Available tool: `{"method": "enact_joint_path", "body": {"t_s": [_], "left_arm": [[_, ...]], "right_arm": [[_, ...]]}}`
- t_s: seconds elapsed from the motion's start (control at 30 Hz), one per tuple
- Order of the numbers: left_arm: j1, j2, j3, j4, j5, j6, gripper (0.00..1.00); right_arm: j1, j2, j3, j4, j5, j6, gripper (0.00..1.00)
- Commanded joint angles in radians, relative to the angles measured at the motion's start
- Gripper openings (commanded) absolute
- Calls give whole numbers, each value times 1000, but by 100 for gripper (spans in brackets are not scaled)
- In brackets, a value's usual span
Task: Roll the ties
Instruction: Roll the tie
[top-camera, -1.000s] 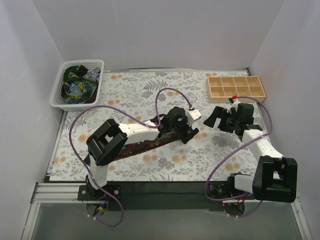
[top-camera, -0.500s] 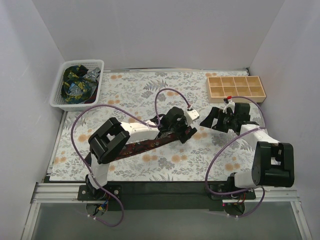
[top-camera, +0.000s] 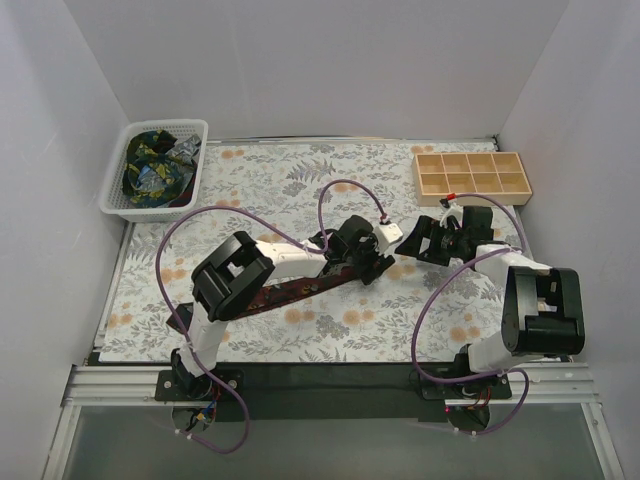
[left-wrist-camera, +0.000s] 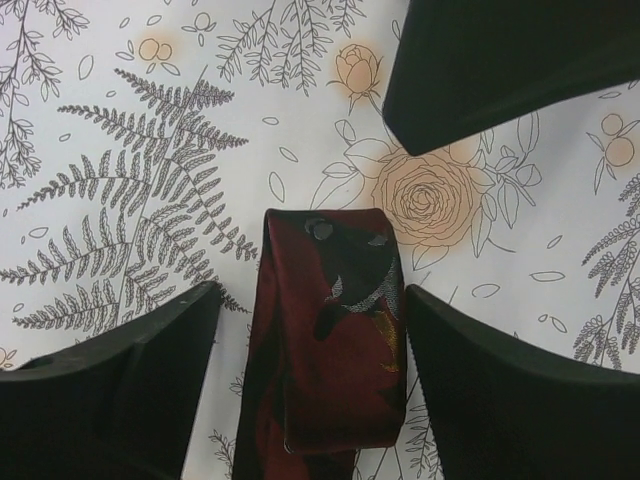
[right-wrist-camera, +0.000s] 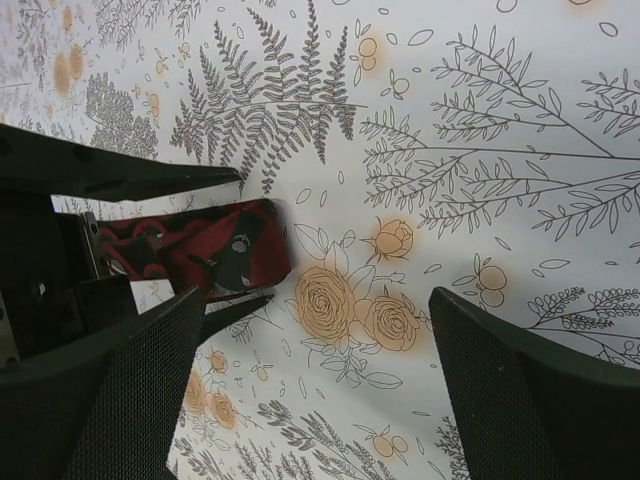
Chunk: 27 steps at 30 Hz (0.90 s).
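A maroon tie (top-camera: 290, 290) with pale flecks lies slanting across the flowered mat, its right end folded back on itself (left-wrist-camera: 335, 330). My left gripper (top-camera: 377, 263) is open and straddles that folded end (left-wrist-camera: 312, 295); the right finger is at the tie's edge and a gap shows on the left. My right gripper (top-camera: 412, 240) is open and empty, just right of the fold, facing it (right-wrist-camera: 318, 300). The folded end (right-wrist-camera: 225, 250) lies beyond its left finger (right-wrist-camera: 130, 380). Other dark printed ties (top-camera: 150, 165) lie piled in a basket.
A white mesh basket (top-camera: 112, 195) stands at the back left corner. A wooden compartment box (top-camera: 472, 175) stands at the back right. White walls close in on three sides. Purple cables loop over both arms.
My right gripper has moved left, closer to the tie's folded end. The left arm's elbow has shifted right while its gripper stays over the fold.
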Motion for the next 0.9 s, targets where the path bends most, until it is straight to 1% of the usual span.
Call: {"method": "enact_joint_path", "body": {"t_s": [0.0, 0.07, 0.1, 0.2, 0.3, 0.33, 0.4, 0.63, 0.77, 0.8, 0.87], "left_arm": [[5, 6, 22, 16, 7, 20, 66], [6, 9, 16, 18, 19, 16, 60], [8, 8, 11, 19, 28, 14, 55], [16, 11, 4, 22, 45, 8, 47], [17, 11, -3, 27, 51, 5, 43], [17, 11, -10, 28, 62, 3, 40], [19, 11, -18, 36, 70, 2, 39], [20, -3, -47, 65, 79, -4, 41], [19, -14, -59, 85, 87, -15, 44], [19, -17, -61, 87, 87, -20, 52], [19, -37, -62, 93, 81, -33, 61]], "right_arm": [[4, 17, 34, 48, -40, -3, 82], [7, 32, 34, 51, -51, -3, 82], [10, 37, 36, 57, -57, -3, 82], [16, 55, 41, 63, -72, -5, 81], [47, 75, 47, 72, -86, -3, 80], [51, 80, 48, 78, -91, -2, 80], [56, 100, 50, 89, -106, 4, 80], [71, 159, 56, 121, -152, 26, 78], [76, 204, 70, 124, -171, 29, 77], [76, 207, 70, 124, -172, 29, 77], [76, 187, 68, 123, -157, 26, 76]]}}
